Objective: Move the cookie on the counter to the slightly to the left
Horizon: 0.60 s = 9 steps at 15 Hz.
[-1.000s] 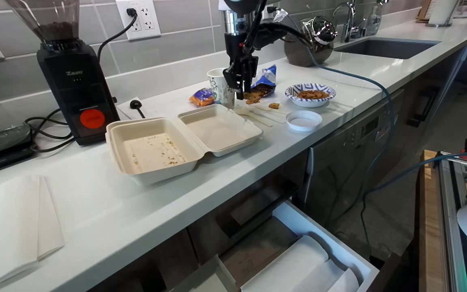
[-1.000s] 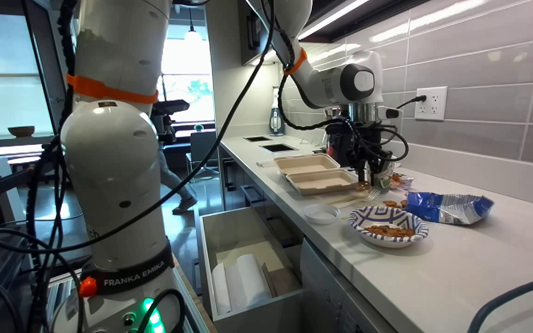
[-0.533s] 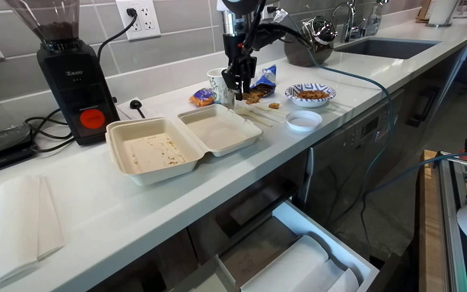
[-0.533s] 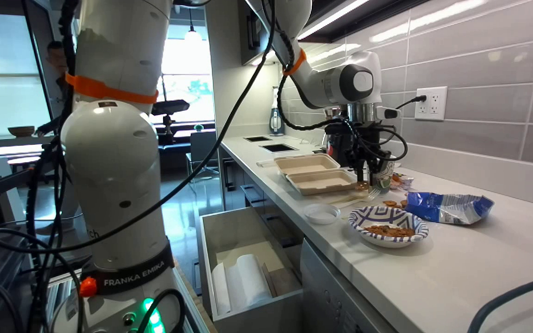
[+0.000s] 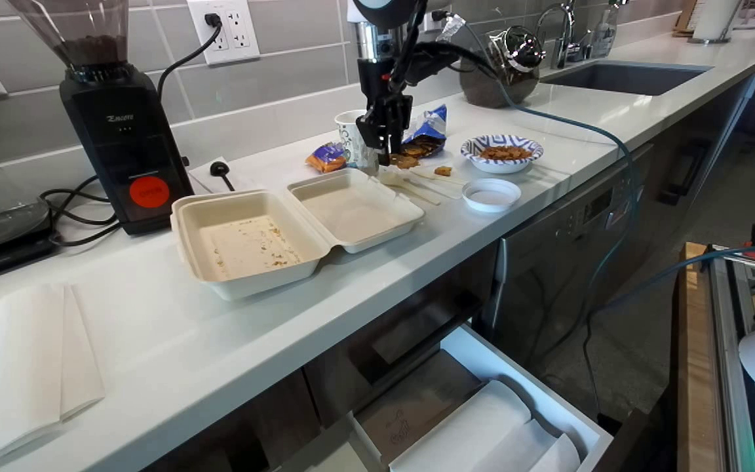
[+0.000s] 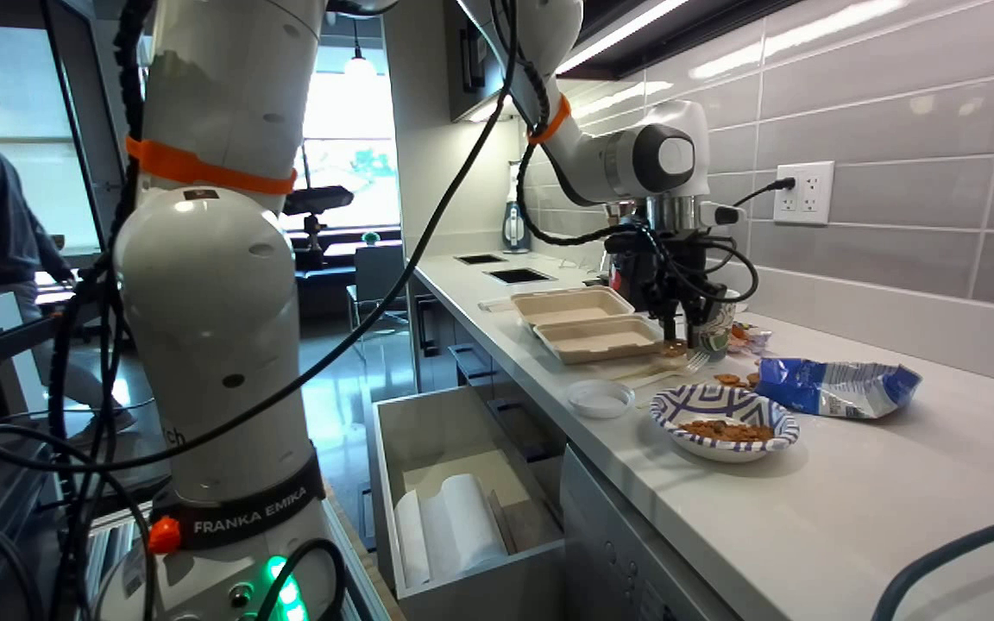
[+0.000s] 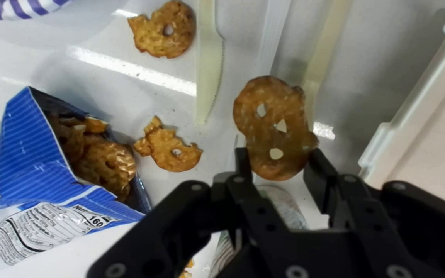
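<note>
Wrist view: our gripper (image 7: 277, 158) clamps the cookie (image 7: 265, 133), takeout box (image 7: 427, 146) at three o'clock. We judge the carry in hand; next, lower gently to the counter (image 5: 148, 328) and release.

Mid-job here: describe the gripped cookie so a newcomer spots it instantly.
Along the long pale counter, find the black gripper near the patterned cup. It holds the brown cookie. That one shows three holes, while the two broken cookies lying nearby on the counter show one each.
</note>
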Available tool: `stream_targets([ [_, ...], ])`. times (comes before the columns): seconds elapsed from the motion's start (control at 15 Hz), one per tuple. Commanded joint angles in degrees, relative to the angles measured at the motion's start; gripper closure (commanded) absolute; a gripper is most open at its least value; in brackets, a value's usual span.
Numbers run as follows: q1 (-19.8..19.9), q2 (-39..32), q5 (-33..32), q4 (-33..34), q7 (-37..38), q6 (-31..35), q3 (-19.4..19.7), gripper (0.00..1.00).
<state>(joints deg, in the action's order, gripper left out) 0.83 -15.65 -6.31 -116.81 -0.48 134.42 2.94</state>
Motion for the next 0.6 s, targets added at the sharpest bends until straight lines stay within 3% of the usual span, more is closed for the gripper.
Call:
stream_targets([
  [0.0, -0.3, -1.3, -1.3, 1.9, 0.0, -2.6, -0.2, 0.63],
  [0.53, -0.5, -2.3, -1.5, 3.1, -0.6, -2.3, -0.2, 0.62],
])
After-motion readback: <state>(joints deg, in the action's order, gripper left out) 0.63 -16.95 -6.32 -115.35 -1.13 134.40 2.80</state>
